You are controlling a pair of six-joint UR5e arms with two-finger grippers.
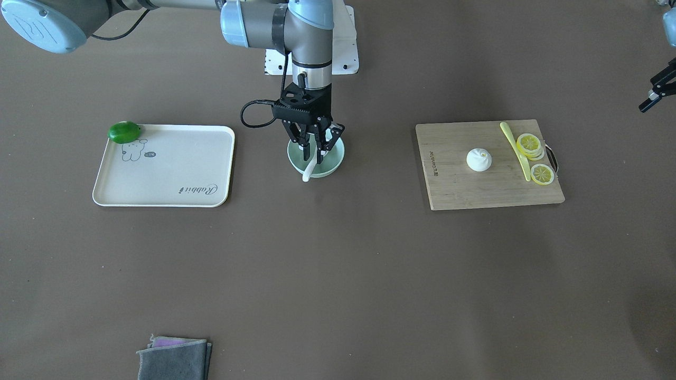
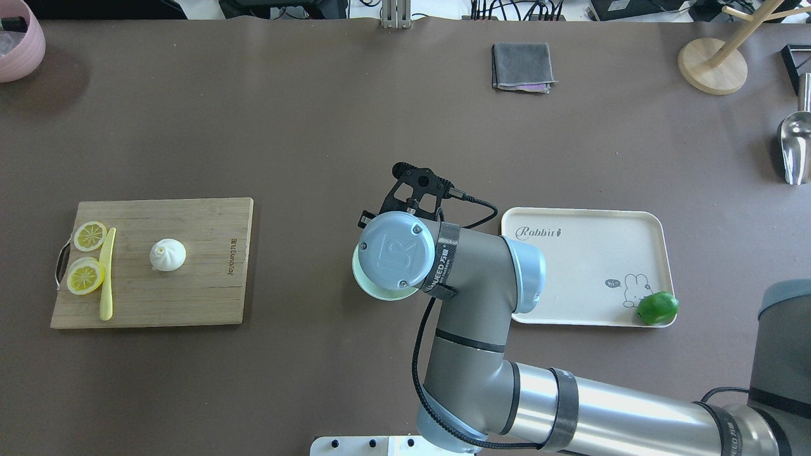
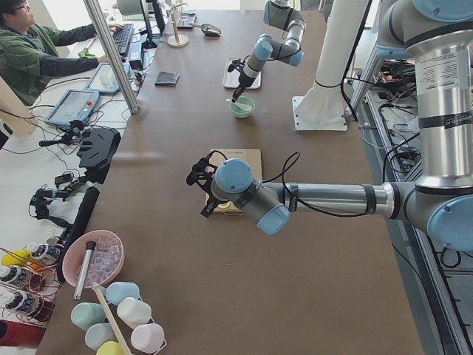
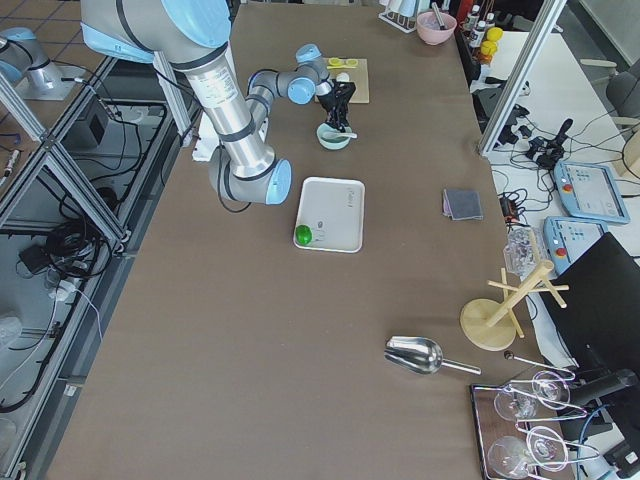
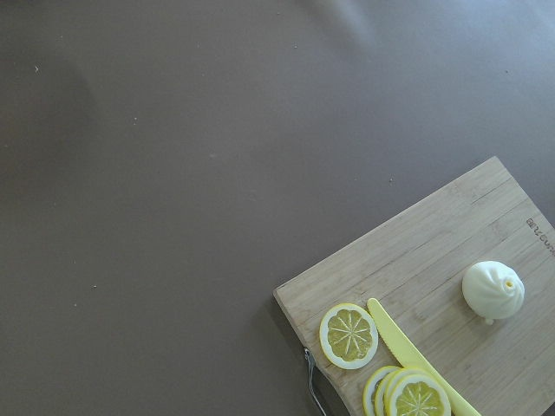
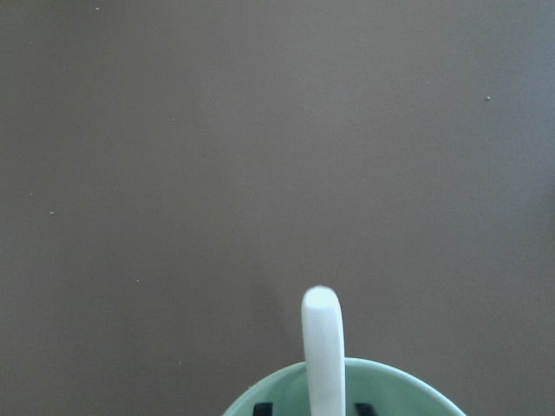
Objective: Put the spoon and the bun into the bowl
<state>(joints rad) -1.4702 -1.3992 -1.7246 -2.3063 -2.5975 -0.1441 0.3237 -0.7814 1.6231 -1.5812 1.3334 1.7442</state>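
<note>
The mint-green bowl stands mid-table. The white spoon lies in it, its handle sticking out over the rim. My right gripper reaches down into the bowl; its fingers straddle the spoon with small gaps, open. The right wrist view shows the spoon handle over the bowl rim. The white bun sits on the wooden cutting board and shows in the left wrist view. My left gripper hovers beyond the board's end; I cannot tell whether it is open or shut.
A yellow-green knife and lemon slices lie on the board beside the bun. A cream tray with a lime on its corner is on the bowl's other side. A grey cloth lies at the far edge.
</note>
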